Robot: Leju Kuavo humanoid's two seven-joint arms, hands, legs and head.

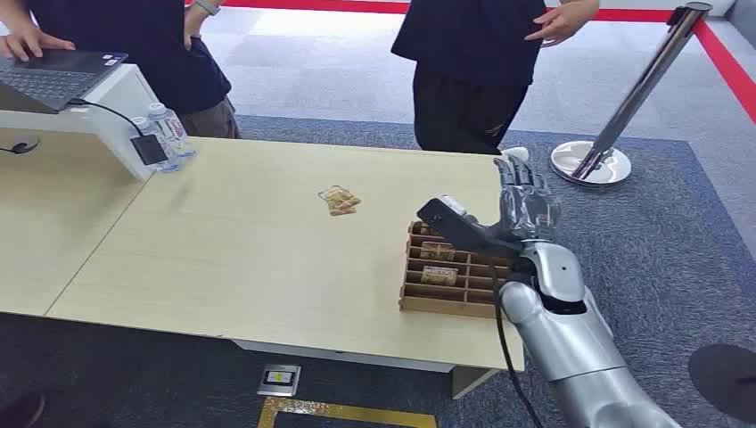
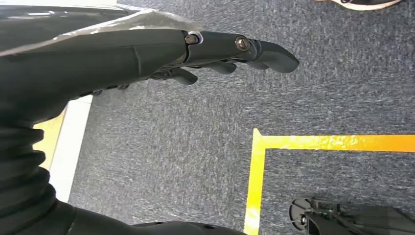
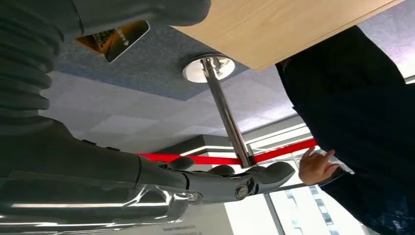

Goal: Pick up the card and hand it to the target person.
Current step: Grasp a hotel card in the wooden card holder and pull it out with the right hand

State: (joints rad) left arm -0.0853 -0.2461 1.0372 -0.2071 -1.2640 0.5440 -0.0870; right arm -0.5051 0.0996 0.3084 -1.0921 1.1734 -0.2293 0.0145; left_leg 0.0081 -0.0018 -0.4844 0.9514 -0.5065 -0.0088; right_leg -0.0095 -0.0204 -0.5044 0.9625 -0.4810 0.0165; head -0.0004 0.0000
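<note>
1. Locate the card (image 3: 116,35). In the right wrist view it sticks out from under the thick grey thumb of the right hand (image 1: 528,203), off the table, with carpet behind it.
2. Confirm the hold. The right hand grips the card at the thumb while its dark fingers stretch out straight. The contact point itself is hidden, so treat the hold as a light one.
3. Note the left hand (image 2: 220,54). It hangs over the grey carpet with its fingers loosely extended and holds nothing.
4. Expect the card to handle as a thin, flat, stiff sheet. It is very light, with a glossy gold-brown printed face that is likely slippery against smooth finger covers.
5. Take or keep hold on the flat faces near one short edge. This leaves the far end free for the receiver.
6. Identify the receiver. A person in dark clothes (image 1: 464,80) stands just beyond the table's far edge, with a hand (image 3: 318,166) raised near the robot's fingertips.
7. Mind the surroundings. A slotted wooden organiser (image 1: 446,272) sits below the raised hand on the pale laminate table (image 1: 223,259), and spare cards (image 1: 339,201) lie mid-table. A polished metal post (image 1: 637,89) stands to the right.
</note>
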